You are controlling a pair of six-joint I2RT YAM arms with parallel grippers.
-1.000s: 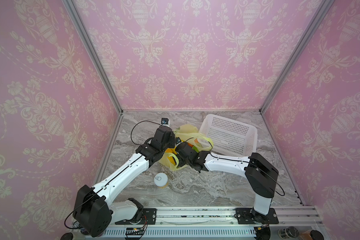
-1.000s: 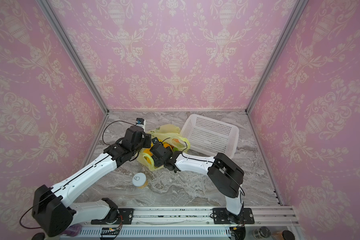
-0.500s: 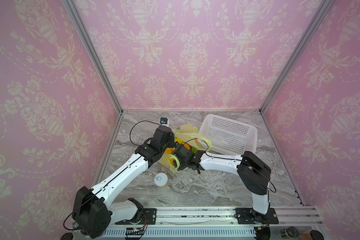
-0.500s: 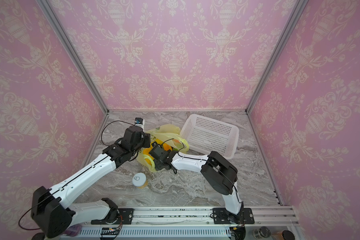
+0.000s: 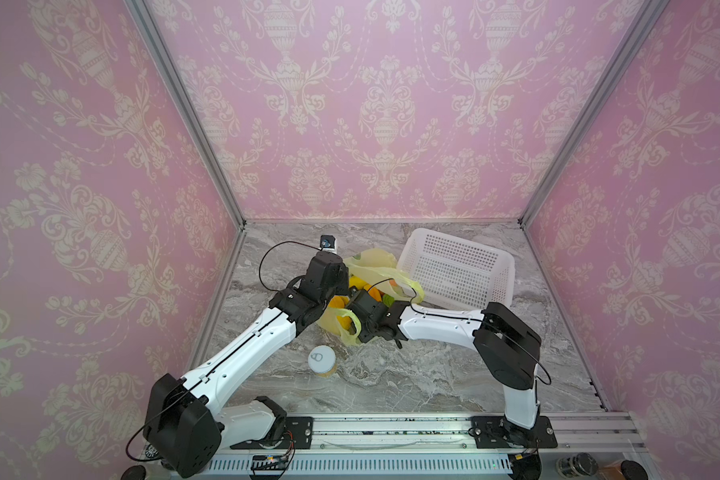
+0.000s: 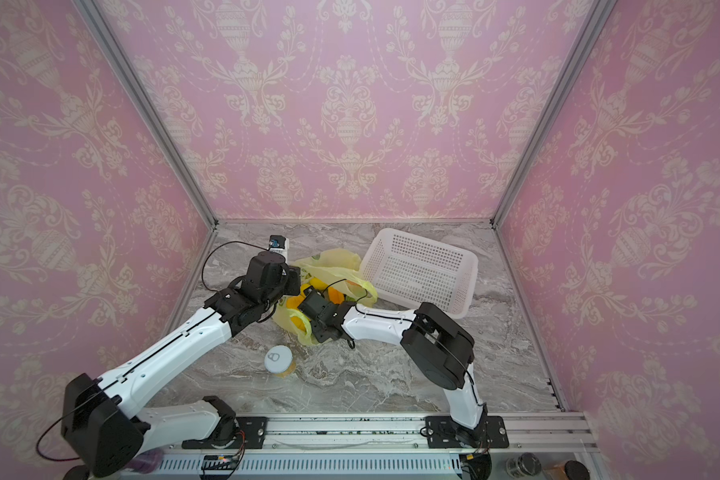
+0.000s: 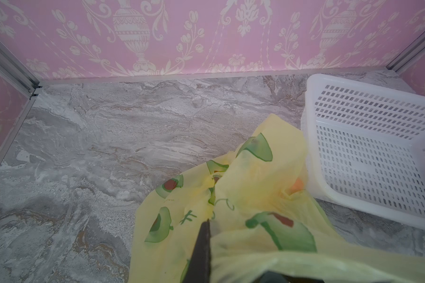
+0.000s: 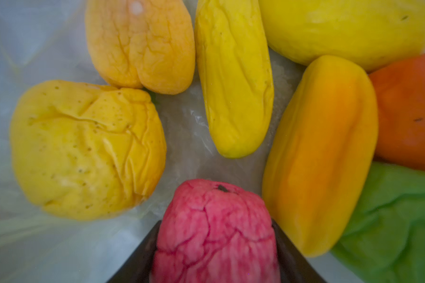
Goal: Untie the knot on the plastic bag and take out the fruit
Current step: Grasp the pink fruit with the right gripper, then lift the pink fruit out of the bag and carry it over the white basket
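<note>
Pink-red fruit (image 8: 216,245) in outstretched right gripper's (image 8: 215,223) clasp; left gripper (image 7: 207,222) tight on plastic bag (image 7: 255,169).

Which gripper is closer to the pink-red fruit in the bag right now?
Right. The right gripper has the pink-red fruit between its fingers, inside the plastic bag. The left gripper is outside, shut on a pinch of the bag's film.

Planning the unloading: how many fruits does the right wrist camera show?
8: pink-red fruit in the right pincer; around it yellow bumpy, peach, long yellow, big yellow, long orange, orange-red and green ones, all in the plastic bag. Others may be hidden.
</note>
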